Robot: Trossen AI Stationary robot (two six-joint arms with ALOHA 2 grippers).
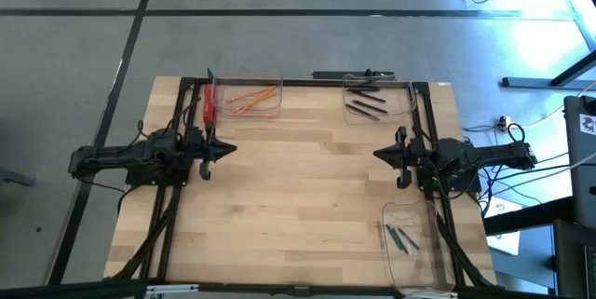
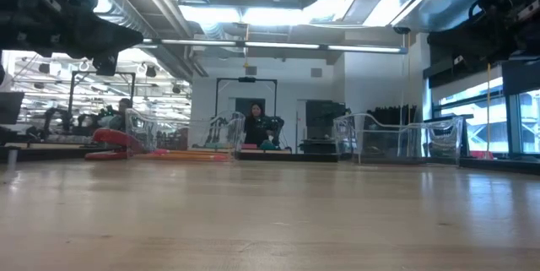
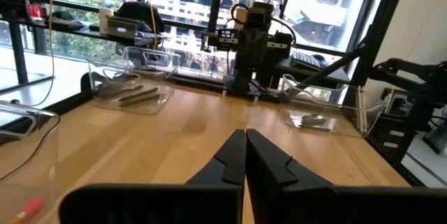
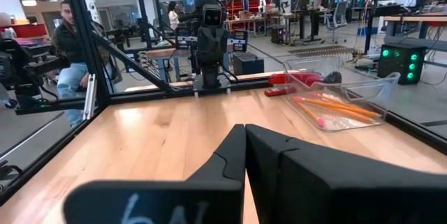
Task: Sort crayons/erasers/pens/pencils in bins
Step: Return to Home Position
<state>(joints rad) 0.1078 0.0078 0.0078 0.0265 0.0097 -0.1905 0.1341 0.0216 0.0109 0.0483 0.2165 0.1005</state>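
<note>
While both arms sit at the table's side edges, the left gripper point(image 1: 231, 148) hovers empty, fingers pressed together. A red bar point(image 1: 209, 103) lies just beside the far-left bin point(image 1: 280, 105), which contains the pencils point(image 1: 250, 100). The pens point(image 1: 368, 103) lie in the far-right bin point(image 1: 411, 103). The right gripper point(image 1: 377, 155) is empty, fingers together. The near-right bin point(image 1: 389, 262) contains dark greenish sticks point(image 1: 402, 237).
</note>
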